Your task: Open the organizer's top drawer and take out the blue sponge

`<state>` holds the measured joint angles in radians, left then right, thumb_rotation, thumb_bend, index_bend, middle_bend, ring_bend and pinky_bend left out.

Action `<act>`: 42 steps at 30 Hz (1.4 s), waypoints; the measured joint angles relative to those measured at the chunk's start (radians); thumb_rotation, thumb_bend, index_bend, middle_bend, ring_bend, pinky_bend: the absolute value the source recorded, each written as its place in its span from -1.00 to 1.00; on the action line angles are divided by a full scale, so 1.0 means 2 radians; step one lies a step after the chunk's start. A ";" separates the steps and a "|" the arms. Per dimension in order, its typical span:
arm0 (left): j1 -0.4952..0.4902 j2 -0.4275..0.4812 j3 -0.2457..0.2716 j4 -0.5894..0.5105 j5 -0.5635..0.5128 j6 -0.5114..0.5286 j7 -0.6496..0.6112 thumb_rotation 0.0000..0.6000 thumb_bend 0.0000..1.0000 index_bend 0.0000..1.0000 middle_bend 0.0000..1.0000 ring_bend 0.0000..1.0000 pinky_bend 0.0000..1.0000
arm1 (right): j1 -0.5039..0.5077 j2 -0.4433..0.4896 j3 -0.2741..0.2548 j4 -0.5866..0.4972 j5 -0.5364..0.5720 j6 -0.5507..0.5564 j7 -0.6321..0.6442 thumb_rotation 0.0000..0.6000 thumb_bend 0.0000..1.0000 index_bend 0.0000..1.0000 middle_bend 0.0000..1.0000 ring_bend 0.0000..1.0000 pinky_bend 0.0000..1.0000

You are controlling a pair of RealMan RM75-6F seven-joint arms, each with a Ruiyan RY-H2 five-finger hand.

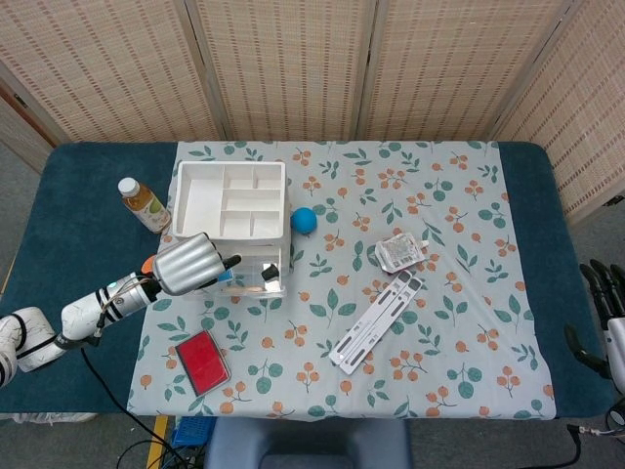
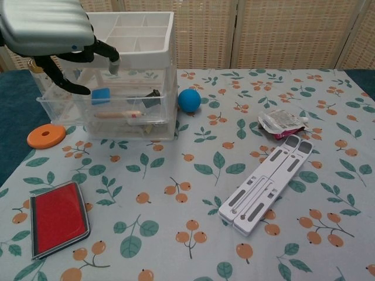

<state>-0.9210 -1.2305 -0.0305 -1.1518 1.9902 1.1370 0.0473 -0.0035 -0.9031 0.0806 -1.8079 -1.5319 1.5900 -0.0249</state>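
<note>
The white organizer [image 1: 231,200] [image 2: 153,44] stands at the back left of the floral cloth. Its clear top drawer [image 1: 256,264] [image 2: 105,108] sticks out toward me. Inside lies the blue sponge [image 2: 101,96] [image 1: 226,277], next to a dark clip. My left hand [image 1: 186,264] [image 2: 50,29] hovers over the drawer's left front, its fingers [image 2: 113,64] spread and curving down just above the sponge, holding nothing. My right hand [image 1: 605,313] hangs beyond the table's right edge with its fingers apart and empty.
A blue ball [image 1: 304,219] [image 2: 189,100] sits right of the organizer. A bottle [image 1: 143,203] and an orange disc [image 2: 46,136] lie to its left. Nearer me are a red case [image 1: 202,361] [image 2: 58,218], a white folding stand [image 1: 376,322] [image 2: 266,184] and a pouch [image 1: 402,251] [image 2: 281,122].
</note>
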 measured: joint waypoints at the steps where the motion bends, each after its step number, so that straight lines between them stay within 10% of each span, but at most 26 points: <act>1: -0.003 -0.002 0.002 0.005 0.003 0.000 0.002 1.00 -0.58 -0.20 0.89 1.00 1.00 | 0.000 0.000 0.000 0.000 0.001 0.000 0.000 1.00 -0.20 -1.00 -0.93 -1.00 -0.95; 42: -0.047 0.005 0.055 0.012 -0.001 -0.038 0.045 1.00 -0.58 -0.29 0.88 1.00 1.00 | -0.002 -0.012 -0.001 0.010 0.012 -0.006 0.006 1.00 -0.20 -1.00 -0.93 -1.00 -0.95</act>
<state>-1.0149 -1.2205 0.0795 -1.1272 1.9881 1.0611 0.1379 -0.0076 -0.9272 0.0781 -1.7872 -1.5087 1.5788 -0.0137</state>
